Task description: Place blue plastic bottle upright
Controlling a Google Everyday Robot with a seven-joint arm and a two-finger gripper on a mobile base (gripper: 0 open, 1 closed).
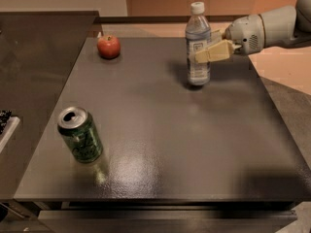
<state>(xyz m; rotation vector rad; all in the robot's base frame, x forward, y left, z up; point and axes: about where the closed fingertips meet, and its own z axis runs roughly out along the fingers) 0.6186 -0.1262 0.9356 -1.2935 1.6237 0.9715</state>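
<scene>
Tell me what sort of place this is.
Probably an indoor test or break-room area, though that is a guess: a dark table carries an apple, a green soda can and an upright blue plastic bottle, with a dark counter at left. The gripper is at the bottle's side.
</scene>
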